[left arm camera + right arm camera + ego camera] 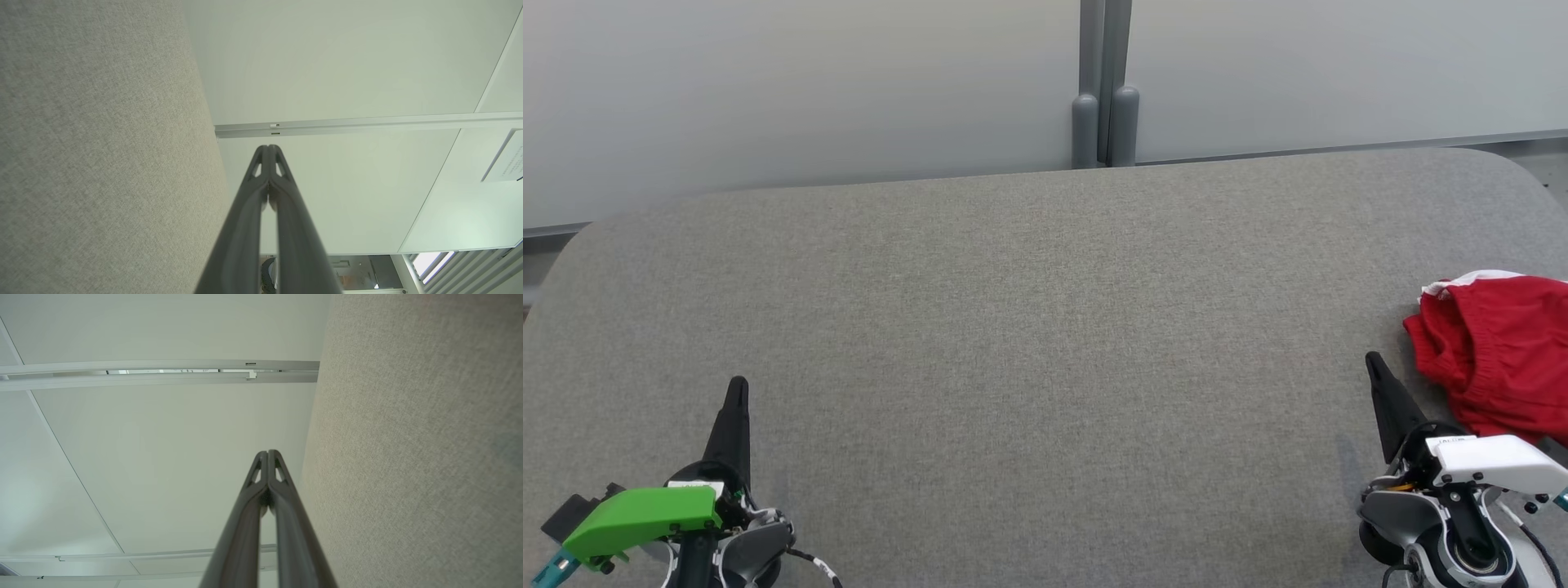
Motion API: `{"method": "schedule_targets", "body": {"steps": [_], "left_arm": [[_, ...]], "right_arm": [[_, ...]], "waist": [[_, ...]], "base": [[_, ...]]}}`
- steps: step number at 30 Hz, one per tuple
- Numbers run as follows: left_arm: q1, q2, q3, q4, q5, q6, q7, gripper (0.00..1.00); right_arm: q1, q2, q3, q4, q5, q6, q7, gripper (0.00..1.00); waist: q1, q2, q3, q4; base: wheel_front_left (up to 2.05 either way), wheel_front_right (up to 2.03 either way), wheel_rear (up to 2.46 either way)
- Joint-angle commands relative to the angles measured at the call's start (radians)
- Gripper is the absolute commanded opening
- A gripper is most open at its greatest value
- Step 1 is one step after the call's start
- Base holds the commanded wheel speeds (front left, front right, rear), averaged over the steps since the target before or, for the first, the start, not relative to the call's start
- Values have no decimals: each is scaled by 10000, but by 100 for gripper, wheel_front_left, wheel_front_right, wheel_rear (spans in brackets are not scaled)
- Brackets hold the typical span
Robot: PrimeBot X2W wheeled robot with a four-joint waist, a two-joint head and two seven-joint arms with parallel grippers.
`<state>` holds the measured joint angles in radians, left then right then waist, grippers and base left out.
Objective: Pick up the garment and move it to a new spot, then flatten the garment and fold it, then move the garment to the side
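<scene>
- The left gripper (738, 385) and right gripper (1374, 361) are seen pressed together, empty.
- The crumpled red cloth garment with white trim (1494, 359) is found at the right edge of the grey felt table (1013, 310), just beside the right gripper.
- It is judged light and limp; a raised fold is suggested as hold.
- Behind, pale wall panels (768, 90) are seen; the reach is judged unobstructed.

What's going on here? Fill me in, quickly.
A two-armed robot faces a grey padded table. Its left gripper and right gripper are both shut and empty, low at the near edge, fingers pointing away. The red garment lies bunched at the table's right side, just beyond the right gripper, not gripped. It is not yet flattened or folded.
</scene>
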<state>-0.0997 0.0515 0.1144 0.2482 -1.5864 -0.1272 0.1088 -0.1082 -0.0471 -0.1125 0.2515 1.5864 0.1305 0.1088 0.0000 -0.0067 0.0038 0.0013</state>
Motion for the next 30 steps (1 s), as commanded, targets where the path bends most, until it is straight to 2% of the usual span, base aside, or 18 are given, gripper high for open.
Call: {"method": "schedule_targets", "body": {"steps": [1,30], "left_arm": [[-152,-17,51,-42,-226,-60,45,0],[-140,-22,62,-44,-258,-67,81,0]], "right_arm": [[-138,-55,23,18,166,4,81,0],[-140,-55,28,27,289,4,102,0]], "waist": [[0,65,-2,-4],[0,67,-6,-13]], "base": [[0,0,0],[0,0,0]]}}
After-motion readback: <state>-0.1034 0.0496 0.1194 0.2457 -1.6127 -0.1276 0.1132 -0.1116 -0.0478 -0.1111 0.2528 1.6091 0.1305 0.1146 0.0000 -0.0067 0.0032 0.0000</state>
